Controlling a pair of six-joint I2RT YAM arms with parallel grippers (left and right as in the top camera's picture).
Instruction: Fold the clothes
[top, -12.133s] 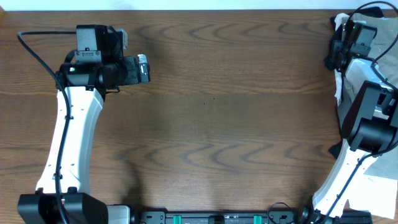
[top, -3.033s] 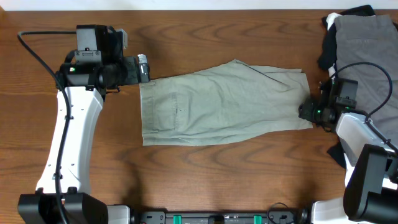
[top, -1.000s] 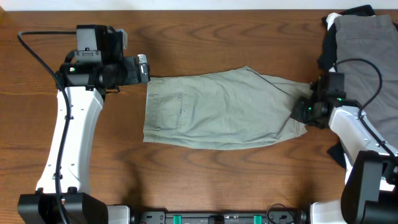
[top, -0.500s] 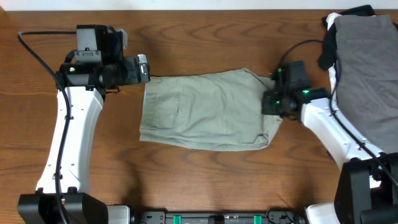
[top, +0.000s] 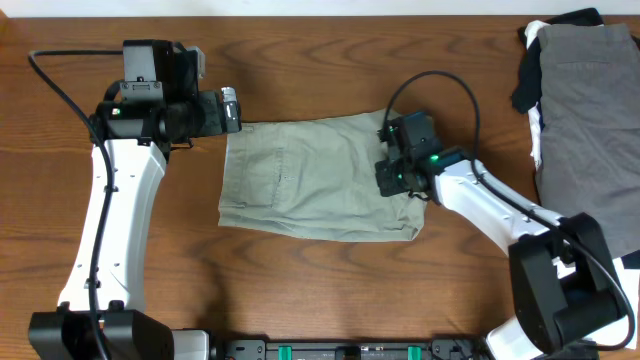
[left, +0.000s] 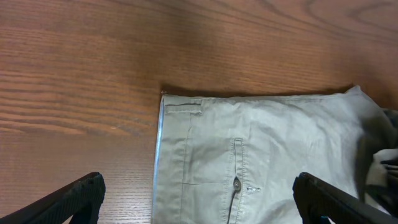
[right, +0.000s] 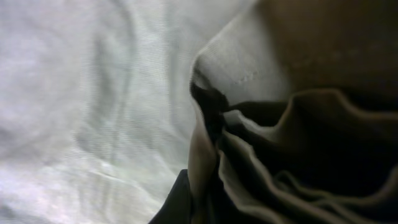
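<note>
At mid-table, lying flat, right end doubled over: khaki shorts (top: 300, 180). Hanging over that fold, right gripper (top: 392, 180), jaws hidden in bunched cloth, grip unclear. Hovering wide open beside the waistband corner, left gripper (top: 233, 110). Sitting well apart rightward, grey pile (top: 590, 100).

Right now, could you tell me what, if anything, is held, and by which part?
The right gripper pinches the shorts by bunched leg-end fabric; the left gripper is open, empty.
</note>
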